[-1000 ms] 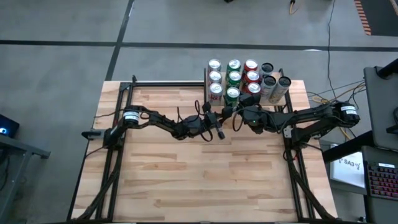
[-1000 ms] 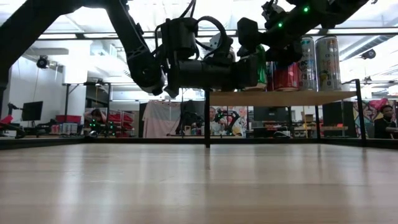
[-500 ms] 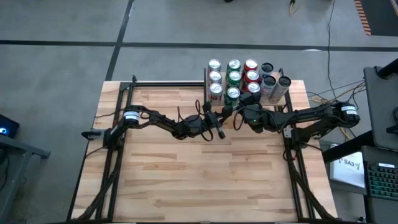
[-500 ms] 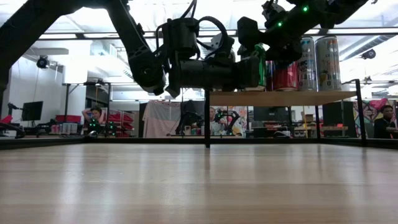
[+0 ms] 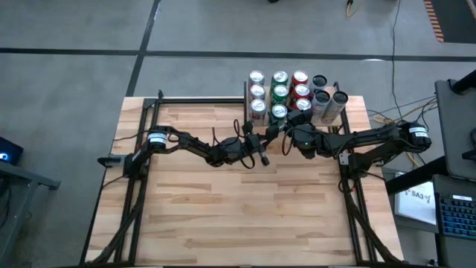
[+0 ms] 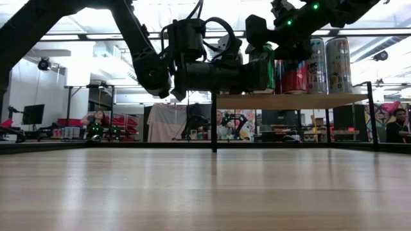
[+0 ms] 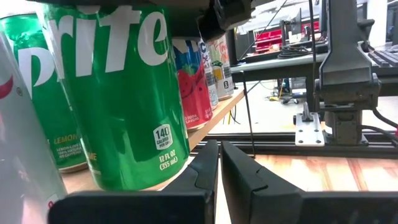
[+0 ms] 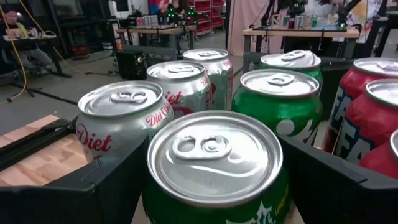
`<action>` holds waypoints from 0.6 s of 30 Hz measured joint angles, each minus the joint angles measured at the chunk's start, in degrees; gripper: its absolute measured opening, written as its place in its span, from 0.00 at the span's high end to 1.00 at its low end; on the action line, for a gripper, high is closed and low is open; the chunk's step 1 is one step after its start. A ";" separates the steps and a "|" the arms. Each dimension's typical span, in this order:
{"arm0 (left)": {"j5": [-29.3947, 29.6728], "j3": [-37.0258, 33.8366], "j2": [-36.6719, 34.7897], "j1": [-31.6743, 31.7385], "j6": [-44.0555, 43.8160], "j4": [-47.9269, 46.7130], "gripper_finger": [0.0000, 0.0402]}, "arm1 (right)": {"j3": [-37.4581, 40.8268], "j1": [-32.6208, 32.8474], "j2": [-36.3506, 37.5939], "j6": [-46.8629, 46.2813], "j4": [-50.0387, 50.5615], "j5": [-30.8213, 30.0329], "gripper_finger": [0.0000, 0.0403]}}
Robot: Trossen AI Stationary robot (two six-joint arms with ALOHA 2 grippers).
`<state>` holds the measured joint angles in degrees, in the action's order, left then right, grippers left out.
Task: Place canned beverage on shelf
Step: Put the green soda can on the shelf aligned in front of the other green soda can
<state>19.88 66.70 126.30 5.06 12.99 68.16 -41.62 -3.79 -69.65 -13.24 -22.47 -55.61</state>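
Green can at the shelf's near edge.
The green can [image 8: 214,163] stands on the shelf [image 6: 289,100] beside a silver Diet can [image 8: 118,121], between the open fingers of the right gripper [image 5: 279,125]; the left gripper [image 7: 219,168], fingers clenched together, hangs just left of the shelf.

Around your butcher-block table [image 5: 223,193] you have grey concrete floor [image 5: 67,89], crossed by dark seams. Cables [image 5: 387,112] trail off the table's far right corner, and a keyboard [image 5: 455,216] sits on a desk at the right edge. Looking level across the tabletop, you see a bright workshop: overhead lights [image 6: 64,29], a dark monitor [image 6: 33,113] at left, cluttered benches [image 6: 122,122] mid-room, a seated person [image 6: 399,122] far right.
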 joint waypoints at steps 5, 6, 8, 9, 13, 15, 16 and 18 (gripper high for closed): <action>0.11 0.30 0.00 0.04 0.00 0.00 1.00 | 0.00 0.00 0.00 0.98 -0.76 0.01 0.19; 0.11 0.40 0.00 0.09 -0.02 0.00 1.00 | 0.00 0.02 0.00 1.33 -0.78 0.07 0.19; 0.15 0.69 0.00 0.09 -0.02 -0.05 1.00 | 0.00 0.07 0.11 1.75 -0.71 0.12 0.19; 0.13 0.79 0.00 0.09 -0.02 -0.06 1.00 | 0.00 0.14 0.15 1.79 -0.70 0.12 0.19; 0.13 1.02 0.00 0.11 0.00 -0.04 1.00 | 0.00 0.13 0.81 2.35 -0.77 0.20 0.19; 0.13 1.09 0.00 0.11 0.00 -0.04 1.00 | 0.00 0.13 1.34 3.07 -0.99 0.19 0.19; 0.13 1.09 0.00 0.11 0.00 -0.04 1.00 | 0.00 0.13 1.60 3.50 -0.99 0.19 0.19; 0.17 1.11 0.00 0.11 0.02 -0.03 1.00 | 0.00 0.13 2.13 3.89 -1.04 0.19 0.19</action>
<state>20.05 67.80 126.30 5.17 13.02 68.14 -41.63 -3.66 -67.52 -9.35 -23.51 -55.42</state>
